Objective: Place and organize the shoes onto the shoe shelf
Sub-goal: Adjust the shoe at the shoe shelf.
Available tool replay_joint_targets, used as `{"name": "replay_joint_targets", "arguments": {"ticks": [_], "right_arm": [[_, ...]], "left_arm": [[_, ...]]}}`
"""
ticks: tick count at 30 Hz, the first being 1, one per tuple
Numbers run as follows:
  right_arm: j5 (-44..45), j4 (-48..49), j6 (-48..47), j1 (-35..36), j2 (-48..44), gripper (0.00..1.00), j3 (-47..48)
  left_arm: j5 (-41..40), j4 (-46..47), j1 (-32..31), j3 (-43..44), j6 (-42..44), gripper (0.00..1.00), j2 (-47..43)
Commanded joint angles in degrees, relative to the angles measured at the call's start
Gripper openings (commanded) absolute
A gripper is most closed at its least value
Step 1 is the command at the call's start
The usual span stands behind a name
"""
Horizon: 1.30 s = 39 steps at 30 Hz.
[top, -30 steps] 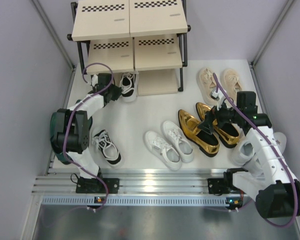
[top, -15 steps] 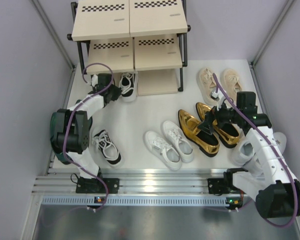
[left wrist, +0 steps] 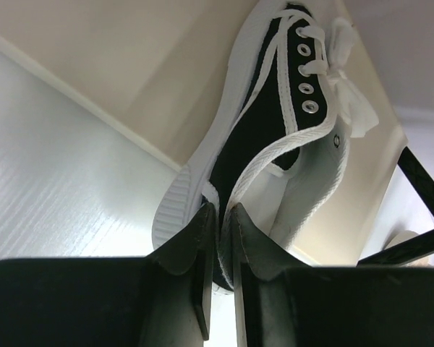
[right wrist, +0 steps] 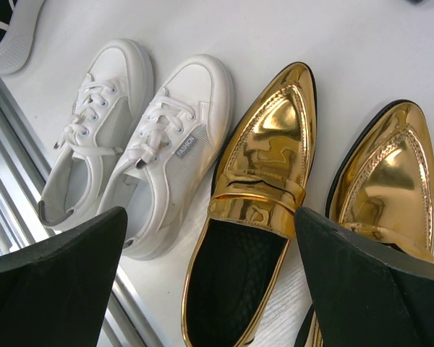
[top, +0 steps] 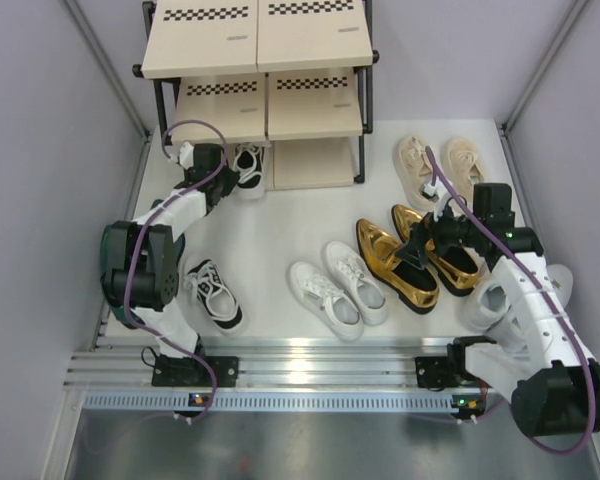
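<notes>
The black-and-white sneaker point(left wrist: 271, 123) lies toe-first near the middle of the shoe shelf point(top: 250, 45), its sole on the beige bottom board and its heel at that board's front edge; whether the heel rests there or is slightly lifted is hard to say from these angles. The left claw point(left wrist: 218, 217) is closed on the thin wall of the heel, one finger inside the shoe and one outside. That pinch would let the arm push the shoe in lengthwise while the claw stays clear of the shelf's black frame. The second sneaker point(top: 216, 296) of the pair sits on the desk point(top: 280, 215) beside the left arm's base, handy to be set alongside. The right claw point(right wrist: 210, 217) stands wide open and holds nothing, hanging over the heel end of a gold loafer point(right wrist: 264, 166), probably lined up for a similar rim grip. White lace-ups point(right wrist: 130, 137) lie just beside it, and beige sneakers point(top: 442, 165) wait farther back on the desk
</notes>
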Motion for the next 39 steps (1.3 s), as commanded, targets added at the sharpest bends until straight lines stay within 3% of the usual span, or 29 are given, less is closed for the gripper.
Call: {"name": "replay_joint_targets", "arguments": {"ticks": [1,30,39], "right_arm": [[-0.68,1.01,-0.51,-0.52,-1.11,0.99,0.00],[-0.77,0.84,-1.13,-0.61,-0.85,0.99,0.08],[-0.68,0.57,-1.22,-0.61,-0.93,0.99,0.00]], "left_arm": [[-1.02,8.44,0.04,3.17,2.49,0.00,-3.92],[-3.04,13.27,0.04,1.42,2.14,0.00,-1.02],[-0.85,13.19,0.13,0.54,2.93,0.11,1.00]]}}
